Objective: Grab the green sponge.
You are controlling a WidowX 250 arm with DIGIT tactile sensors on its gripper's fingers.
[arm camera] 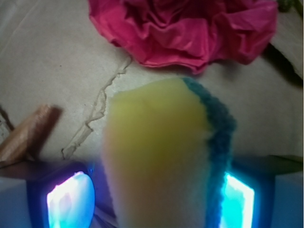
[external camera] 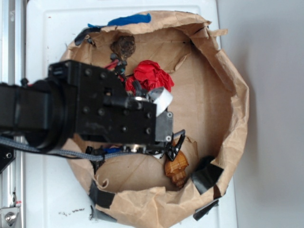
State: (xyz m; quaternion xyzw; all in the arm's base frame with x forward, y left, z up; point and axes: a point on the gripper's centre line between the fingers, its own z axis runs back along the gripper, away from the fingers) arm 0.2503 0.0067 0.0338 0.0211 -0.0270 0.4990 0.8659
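The green sponge point(arm camera: 161, 152), a yellow foam block with a dark green scouring layer down its right edge, fills the lower middle of the wrist view. It stands between the two glowing pads point(arm camera: 71, 202) of my gripper point(arm camera: 152, 202), and the right pad presses against the green layer. The gripper is still open around it. In the exterior view my gripper point(external camera: 166, 126) hangs over the middle of the brown paper basin point(external camera: 228, 95). The black arm hides the sponge there.
A red ruffled cloth ball point(arm camera: 190, 28) point(external camera: 151, 76) lies just beyond the sponge. A brown spiral seashell point(external camera: 176, 166) point(arm camera: 26, 135) sits near the front of the basin. A dark lump point(external camera: 124, 46) rests at the back. The crumpled, black-taped paper walls rise all round.
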